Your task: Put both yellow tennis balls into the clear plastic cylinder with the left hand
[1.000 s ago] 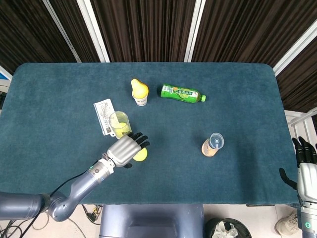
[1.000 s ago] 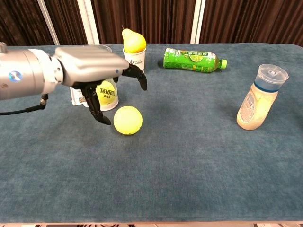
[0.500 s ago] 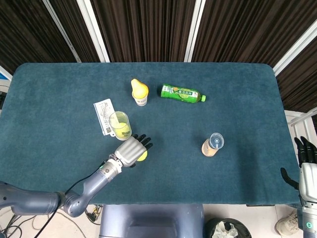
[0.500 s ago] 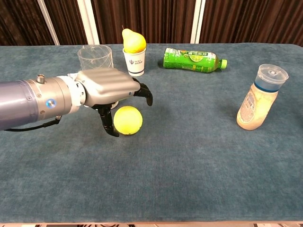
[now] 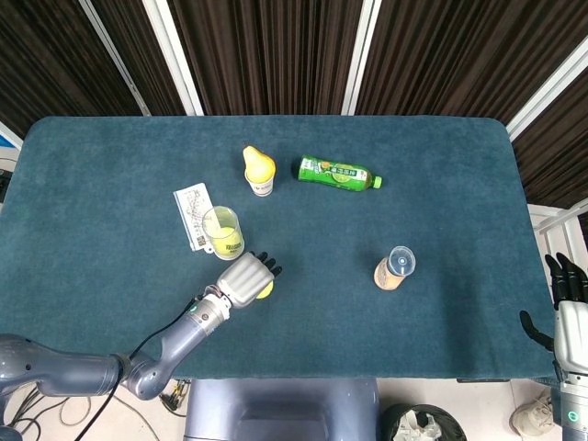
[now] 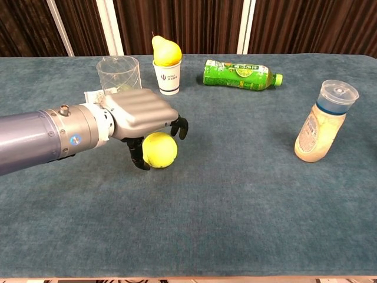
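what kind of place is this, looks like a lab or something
Probably a robot test or data-collection room, not a home: a table covered in plain teal cloth, dark slatted wall panels behind it, and unrelated props such as a green bottle laid out.

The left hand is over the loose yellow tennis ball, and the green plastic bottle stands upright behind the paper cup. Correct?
Not quite. The chest view shows the green plastic bottle lying on its side, right of the white paper cup. The left hand is indeed over the loose yellow tennis ball.

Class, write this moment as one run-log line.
left hand: closing over tennis ball on table | clear cylinder: upright, one ball inside | right hand: idle off table
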Tool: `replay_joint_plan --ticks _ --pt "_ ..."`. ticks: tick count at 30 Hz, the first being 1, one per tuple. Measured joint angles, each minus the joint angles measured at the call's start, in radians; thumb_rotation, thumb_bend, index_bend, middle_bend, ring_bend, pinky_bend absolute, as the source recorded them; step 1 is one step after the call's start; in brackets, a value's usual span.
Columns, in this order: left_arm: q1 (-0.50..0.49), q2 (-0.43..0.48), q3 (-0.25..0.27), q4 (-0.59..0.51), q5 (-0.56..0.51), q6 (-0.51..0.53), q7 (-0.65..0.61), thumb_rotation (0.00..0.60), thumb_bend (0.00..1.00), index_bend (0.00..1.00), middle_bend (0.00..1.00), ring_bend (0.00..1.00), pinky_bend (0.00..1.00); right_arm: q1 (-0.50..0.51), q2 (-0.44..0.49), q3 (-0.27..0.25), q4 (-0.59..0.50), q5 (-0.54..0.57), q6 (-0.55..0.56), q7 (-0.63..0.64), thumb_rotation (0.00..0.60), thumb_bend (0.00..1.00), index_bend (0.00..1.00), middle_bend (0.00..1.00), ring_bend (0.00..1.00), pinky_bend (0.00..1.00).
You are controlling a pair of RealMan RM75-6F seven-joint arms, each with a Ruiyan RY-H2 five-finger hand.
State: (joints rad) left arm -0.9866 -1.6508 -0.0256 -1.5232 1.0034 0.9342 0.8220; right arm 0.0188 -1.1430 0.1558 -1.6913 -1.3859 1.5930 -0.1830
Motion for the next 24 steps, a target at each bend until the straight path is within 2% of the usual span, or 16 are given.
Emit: replay_joint_plan --ticks 6,10,18,24 --pt "-0.002 -0.009 0.011 0.014 0.003 0.012 0.046 0.600 0.26 0.46 0.51 0.46 0.67 -0.001 0.003 0.002 -0.001 0.003 0.002 0.006 0.600 0.34 0.08 0.08 0.11 0.06" --pt "0.002 -0.012 0.007 0.013 0.021 0.028 0.041 0.600 0.29 0.48 0.54 0.48 0.68 -0.002 0.004 0.003 -0.001 0.002 0.003 0.007 0.600 0.34 0.08 0.08 0.11 0.06" --pt "0.008 0.006 -0.033 -0.029 0.075 0.071 -0.011 0.600 0.30 0.47 0.53 0.48 0.68 -0.004 0.005 0.004 -0.002 0.000 0.008 0.010 0.600 0.34 0.08 0.08 0.11 0.06" --pt "0.009 0.074 -0.083 -0.124 0.116 0.116 -0.031 0.600 0.30 0.46 0.52 0.47 0.68 -0.004 0.004 0.003 -0.006 -0.002 0.010 0.006 0.600 0.34 0.08 0.08 0.11 0.06"
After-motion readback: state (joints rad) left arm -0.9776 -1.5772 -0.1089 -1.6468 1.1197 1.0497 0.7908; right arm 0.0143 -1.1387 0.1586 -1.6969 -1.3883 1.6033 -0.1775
